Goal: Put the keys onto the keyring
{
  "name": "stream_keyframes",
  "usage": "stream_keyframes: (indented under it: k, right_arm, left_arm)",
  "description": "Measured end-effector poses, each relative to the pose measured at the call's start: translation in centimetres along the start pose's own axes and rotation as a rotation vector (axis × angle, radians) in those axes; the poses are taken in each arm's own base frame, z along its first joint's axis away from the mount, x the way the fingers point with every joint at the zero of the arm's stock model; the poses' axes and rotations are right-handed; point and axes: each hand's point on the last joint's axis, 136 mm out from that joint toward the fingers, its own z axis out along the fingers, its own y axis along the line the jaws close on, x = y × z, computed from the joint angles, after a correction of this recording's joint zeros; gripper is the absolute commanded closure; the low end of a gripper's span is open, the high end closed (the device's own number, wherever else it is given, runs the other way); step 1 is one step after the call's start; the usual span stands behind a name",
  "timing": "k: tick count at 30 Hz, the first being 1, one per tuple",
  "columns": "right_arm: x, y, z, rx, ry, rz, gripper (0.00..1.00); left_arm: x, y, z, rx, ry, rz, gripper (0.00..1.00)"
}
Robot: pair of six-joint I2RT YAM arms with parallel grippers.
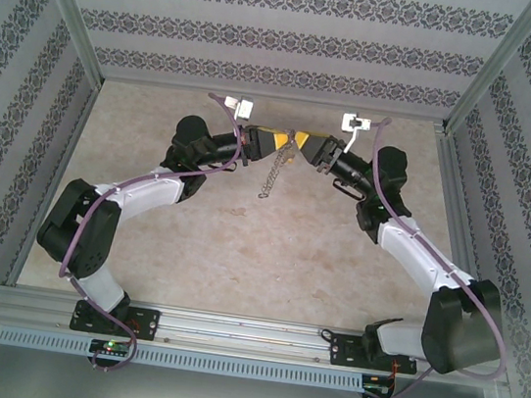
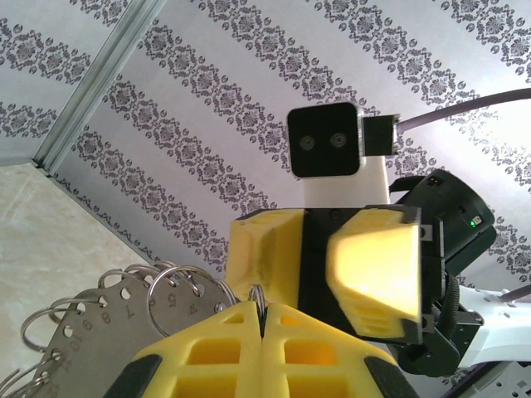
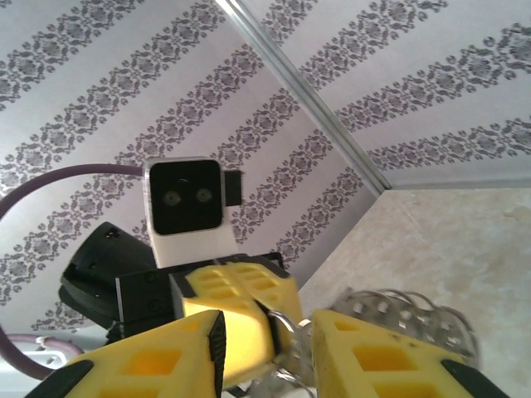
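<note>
One keyring (image 1: 270,178) is dangling above the table (image 1: 239,245), pinched by the clamped left gripper (image 2: 261,319), while the half-parted right gripper (image 3: 278,344) is crowding it, holding a key or not I cannot tell, so threading seems unfinished.

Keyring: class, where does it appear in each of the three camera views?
Top external: keyring, centre, a little above the middle.
Left wrist: keyring, bottom left corner.
Right wrist: keyring, lower right.
Shared landmark: striped wallpaper behind it.
</note>
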Motion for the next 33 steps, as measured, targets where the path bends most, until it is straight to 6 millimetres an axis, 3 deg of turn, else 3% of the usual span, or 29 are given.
stream_keyframes:
  k: [18,27,33]
  right_arm:
    - [0.0,-0.2,0.4,-0.002,-0.001,-0.001,0.66]
    - [0.6,-1.4,0.8,0.012,0.011,0.017,0.66]
    - [0.7,-1.5,0.9,0.012,0.015,0.020,0.71]
  left_arm:
    - [0.1,0.1,0.0,-0.001,0.000,-0.002,1.00]
    - [0.0,0.0,0.0,0.003,-0.003,0.003,1.00]
    - [-0.1,0.0,0.0,0.003,-0.004,0.005,1.00]
